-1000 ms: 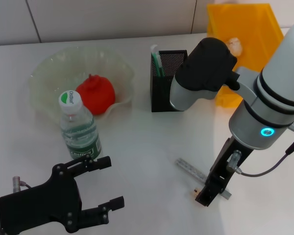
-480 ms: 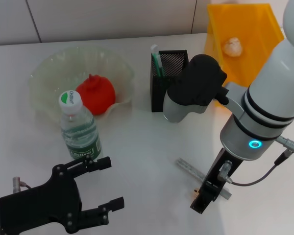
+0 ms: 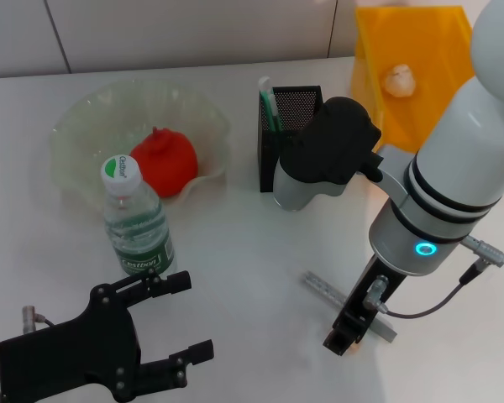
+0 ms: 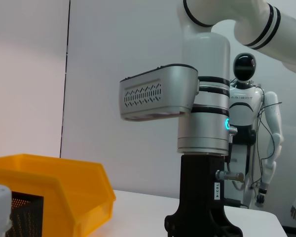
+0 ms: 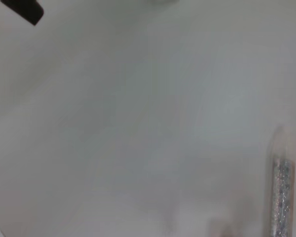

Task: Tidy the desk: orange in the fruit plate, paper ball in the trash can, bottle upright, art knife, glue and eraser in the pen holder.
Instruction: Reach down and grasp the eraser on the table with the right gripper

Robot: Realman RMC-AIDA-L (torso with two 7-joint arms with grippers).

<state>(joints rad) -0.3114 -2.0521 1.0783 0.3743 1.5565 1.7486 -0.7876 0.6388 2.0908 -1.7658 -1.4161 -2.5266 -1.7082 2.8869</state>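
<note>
The orange [image 3: 162, 161] lies in the pale green fruit plate [image 3: 84, 117]. The bottle [image 3: 136, 220] stands upright in front of the plate. The paper ball [image 3: 399, 78] lies in the yellow trash can [image 3: 420, 50]. The black mesh pen holder [image 3: 294, 117] holds a green-and-white stick [image 3: 269, 105]. The silver art knife [image 3: 328, 290] lies flat on the table; it also shows in the right wrist view [image 5: 281, 197]. My right gripper [image 3: 343, 336] points down at the knife's near end, and a small tan bit shows at its tip. My left gripper [image 3: 189, 317] is open and empty at the front left.
The white table [image 3: 235, 252] runs to a wall at the back. My right arm's wrist camera hangs in front of the pen holder. In the left wrist view the right arm [image 4: 202, 148] stands beside the trash can [image 4: 54, 182].
My right arm has shifted toward the front left, with its gripper lower over the knife's near end. The paper ball is now uncovered. The left arm has not moved.
</note>
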